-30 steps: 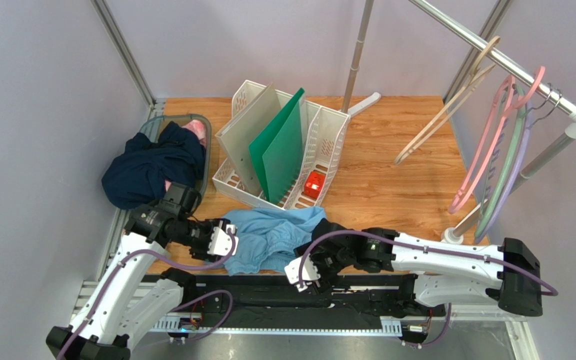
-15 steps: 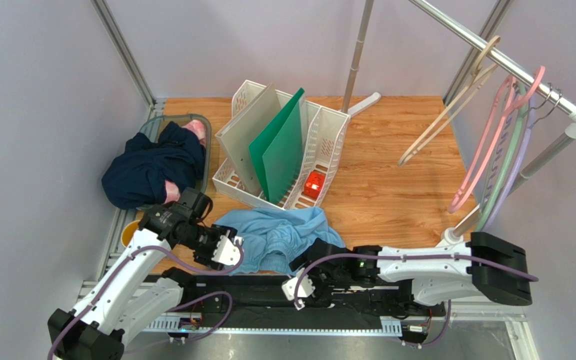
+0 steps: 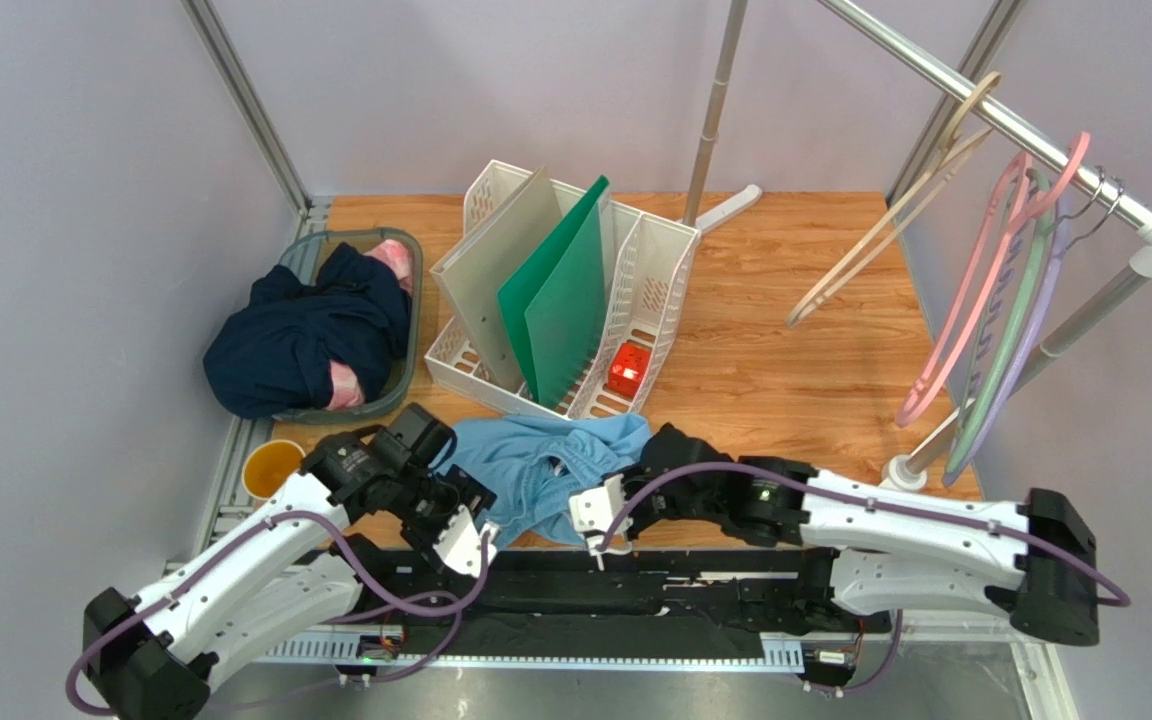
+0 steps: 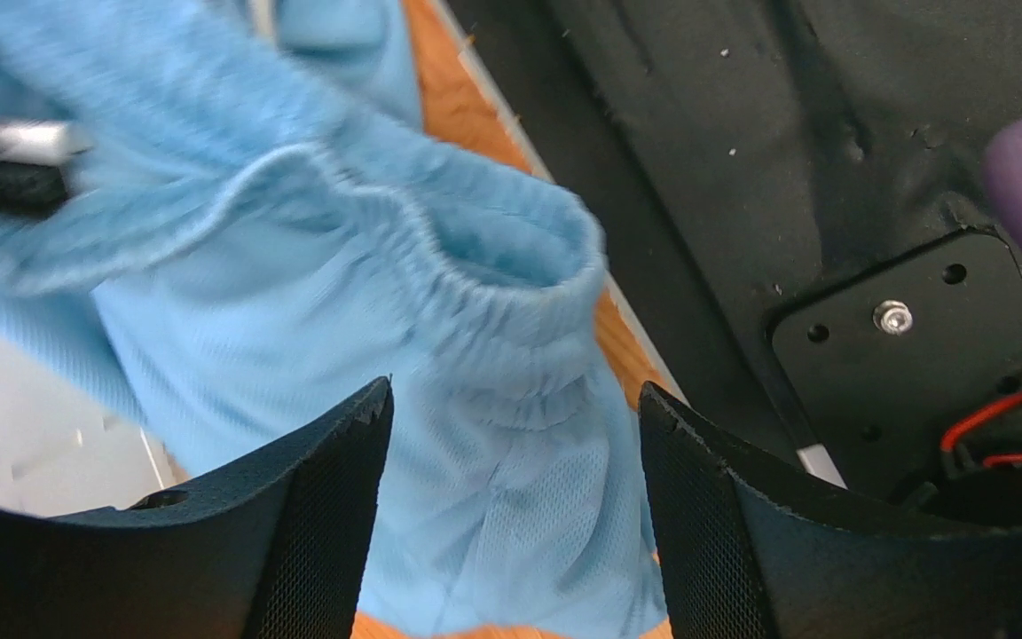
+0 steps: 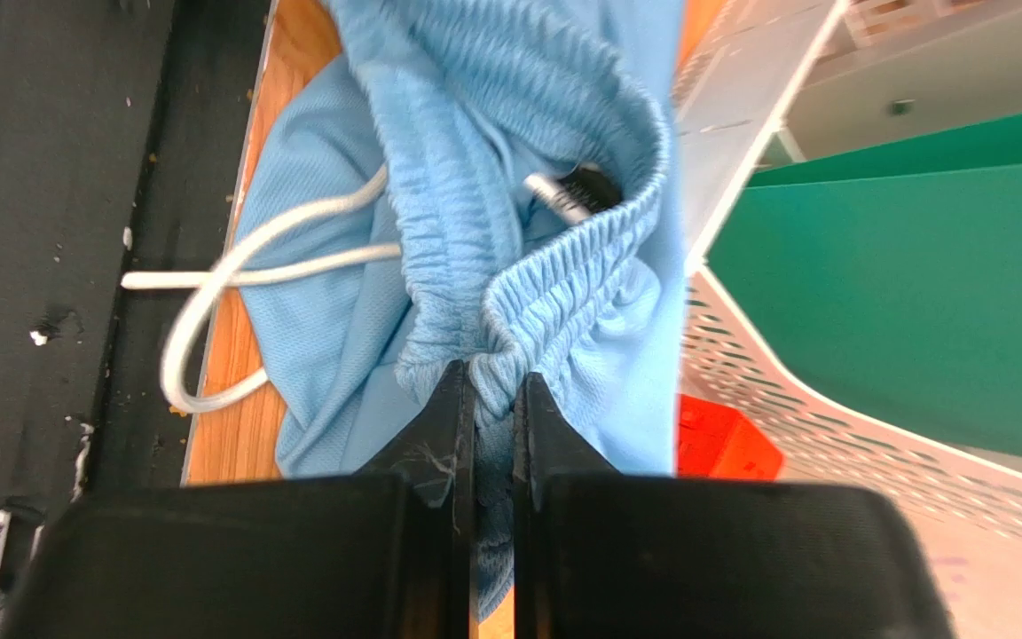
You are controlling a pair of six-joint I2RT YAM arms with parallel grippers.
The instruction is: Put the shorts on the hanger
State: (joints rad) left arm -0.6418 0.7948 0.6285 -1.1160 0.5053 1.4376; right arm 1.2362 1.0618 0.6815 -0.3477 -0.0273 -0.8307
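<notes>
The light-blue shorts (image 3: 537,462) lie crumpled on the wooden table near its front edge, just in front of the file rack. My right gripper (image 3: 591,503) is shut on a bunched fold of their gathered waistband (image 5: 530,200), with fabric pinched between the jaws (image 5: 493,380). The white drawstring (image 5: 210,306) loops out toward the table's front edge. My left gripper (image 3: 465,528) hovers open over the shorts' near left part (image 4: 343,306), its fingers (image 4: 303,519) either side of the fabric without gripping. The beige hanger (image 3: 898,218) hangs from the rail at the back right, away from both arms.
A white file rack (image 3: 657,285) with a green folder (image 3: 567,293) and a red object (image 3: 627,368) stands behind the shorts. A basket (image 3: 414,323) at the left holds a navy garment (image 3: 304,338) and pink cloth (image 3: 394,267). Pink, green and purple hangers (image 3: 988,300) hang on the rail (image 3: 913,57).
My right gripper has swung back to the shorts and shut on the waistband. My left arm has moved toward the near edge and right, with its jaws a little wider.
</notes>
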